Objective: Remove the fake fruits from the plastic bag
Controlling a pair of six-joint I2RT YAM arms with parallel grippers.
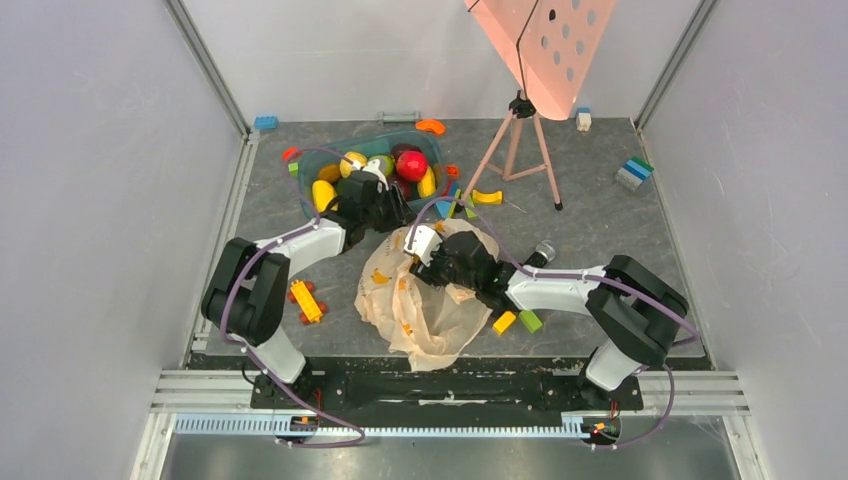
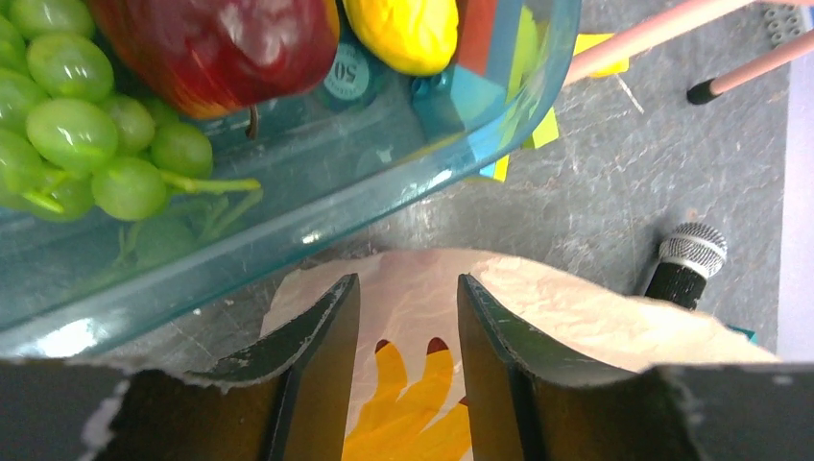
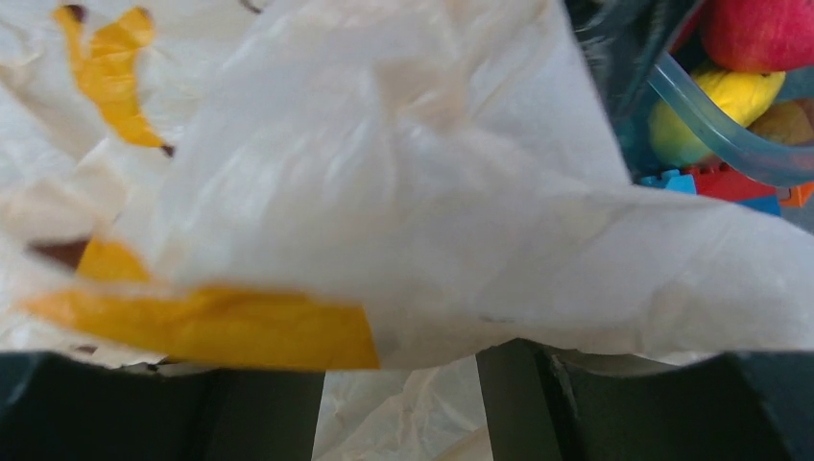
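Top external view is showing the plastic bag [image 1: 420,310] lying crumpled on the bench [image 1: 600,230], just beside the teal tub [image 1: 310,190] on the side toward the arm bases. The fake fruits [image 1: 411,165] I can see are all sitting inside the tub: green grapes [image 2: 77,134], a dark red apple [image 2: 221,38] and a yellow fruit [image 2: 403,34]. No fruit is showing inside the bag, and the bag is looking rather flat, so I am judging the task to be near its end.

The left pincer [image 2: 408,288] is hovering between the tub wall and the bag. Its fingers are standing moderately apart and are holding nothing. The right pincer [image 3: 398,384] is sitting at the part of the bag closest to the tub. Its fingers are partly open, and a sheet of the bag is draping over their tips. I cannot tell whether the film is caught on them.

The step in hand, I am thinking, is opening the bag to check for any fruit left inside. To do it well, one pincer should be pinching only one layer near the mouth and lifting gently, while the other is reaching inside.

The bag is thin, creased and half transparent, with orange and yellow prints, so it is folding easily. The fruits are round and glossy, and the tub is rigid and smooth.
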